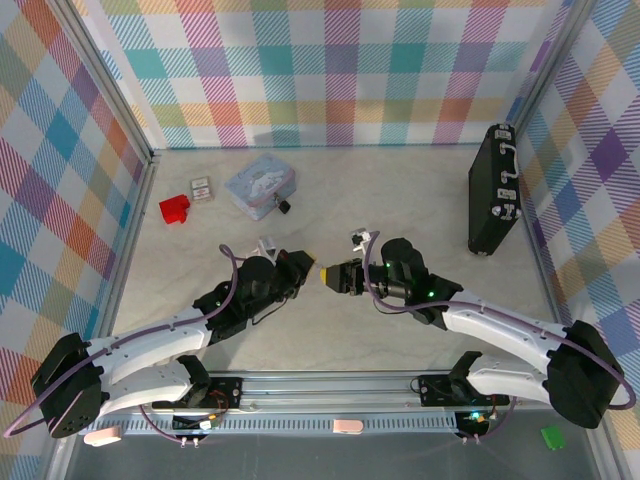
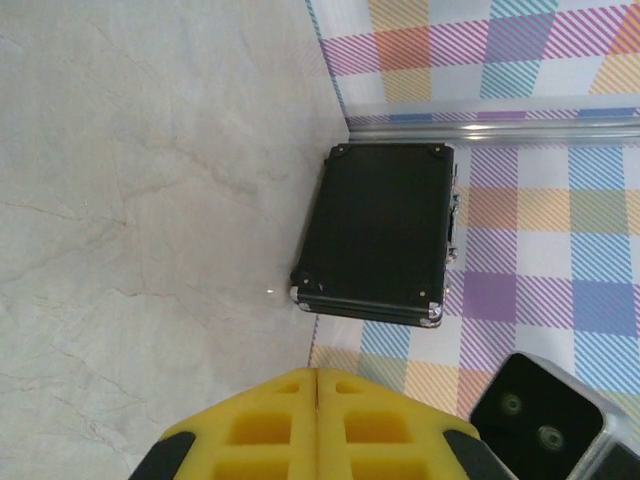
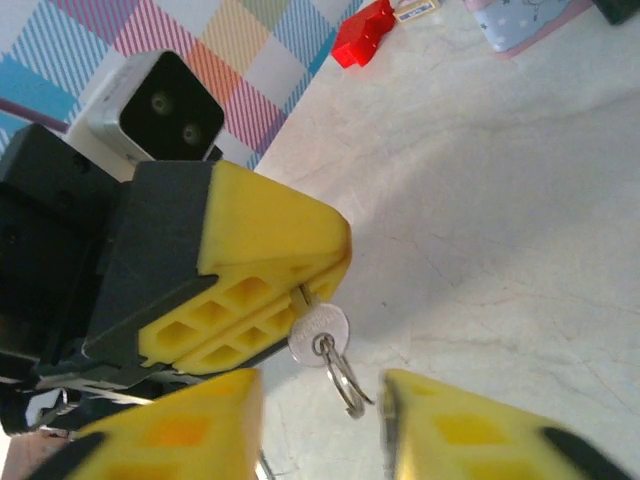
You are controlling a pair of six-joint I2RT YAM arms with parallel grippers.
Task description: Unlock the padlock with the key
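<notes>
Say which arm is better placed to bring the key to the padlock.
Left, probably. The left tool is shut on the slim silvery metal key, and the tiny black padlock lies beside the pale blue tin, left of centre. The right tool is open, holding nothing.

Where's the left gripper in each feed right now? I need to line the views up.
Top external: left gripper near the table's centre, pointing right.
Left wrist: left gripper at bottom centre, shut.
Right wrist: left gripper left of centre, pinching the key.
Shared landmark: black case by the right wall in the top view, centre-right in the left wrist view.
</notes>
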